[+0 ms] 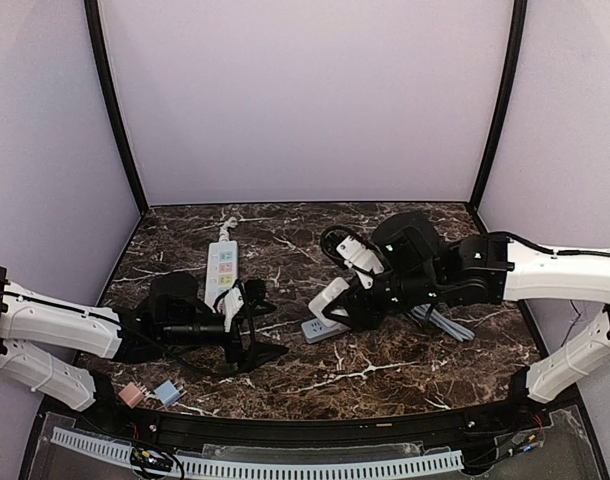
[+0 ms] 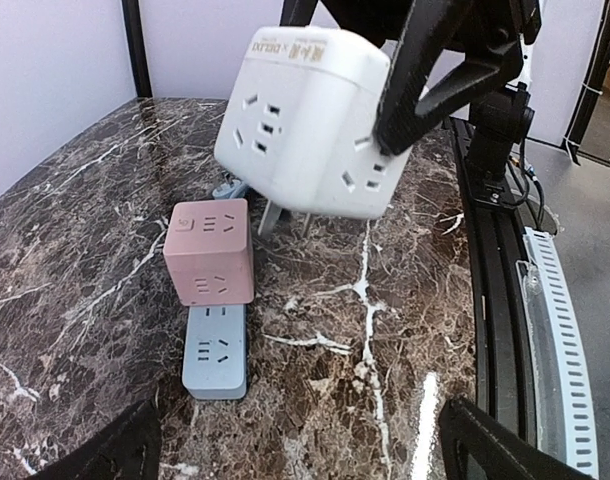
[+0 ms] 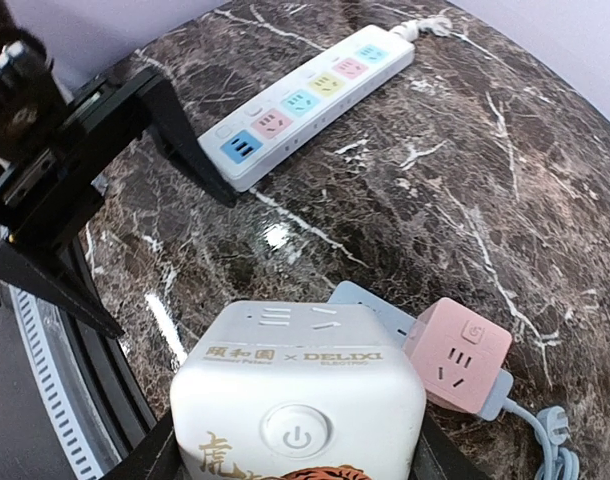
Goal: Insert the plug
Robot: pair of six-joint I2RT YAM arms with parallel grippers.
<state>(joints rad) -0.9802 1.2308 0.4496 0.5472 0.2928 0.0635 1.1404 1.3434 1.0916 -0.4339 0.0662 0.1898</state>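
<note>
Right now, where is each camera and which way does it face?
Top external: above and behind, looking down at the table; both arms show.
Left wrist: low, facing the white adapter; own fingertips at bottom corners.
Right wrist: behind that adapter, facing the power strip; own fingers barely show.
Both wrist views share the pink cube.

I'm looking at a dark marbled desk (image 1: 385,375). A white power strip (image 1: 222,265) with coloured sockets lies left of centre. A blue-grey strip (image 2: 215,355) lies mid-desk, carrying a pink cube (image 2: 210,250). A small pink block (image 1: 131,394) and a blue block (image 1: 167,391) sit near the front left edge.
</note>
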